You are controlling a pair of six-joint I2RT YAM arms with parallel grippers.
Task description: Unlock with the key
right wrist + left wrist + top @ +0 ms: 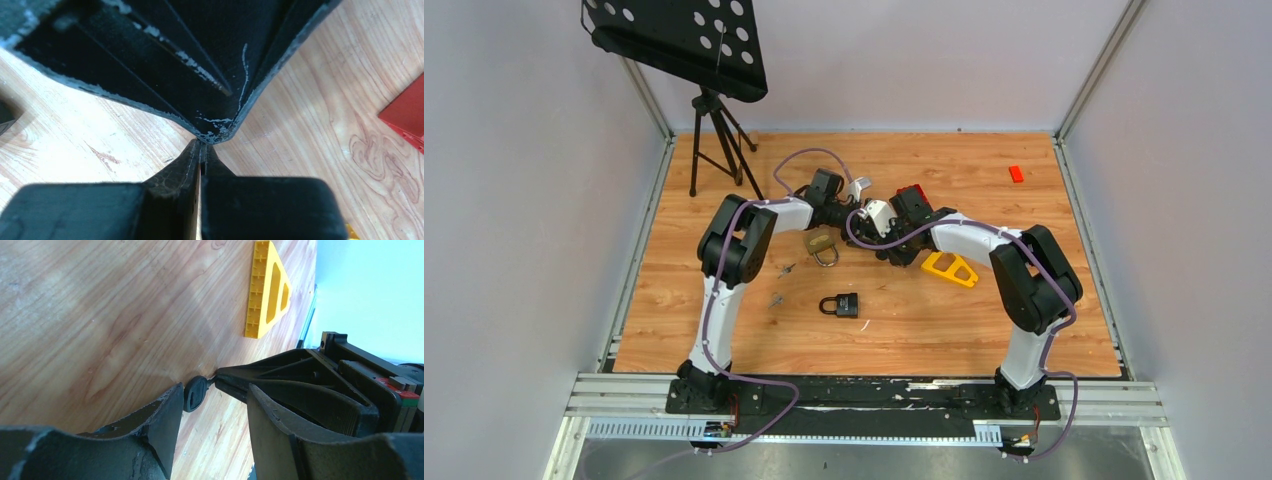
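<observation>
Wooden table [924,340]: brass padlock [822,246], black padlock [844,305]

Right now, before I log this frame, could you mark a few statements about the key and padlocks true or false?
The right tool pinches the key. True.
The left tool is shut on the key. False: its fingers stand open around the key's head.
The black padlock lies nearer the arm bases than the brass padlock. True.
The yellow triangle lies by the left arm. False: it lies by the right arm.
</observation>
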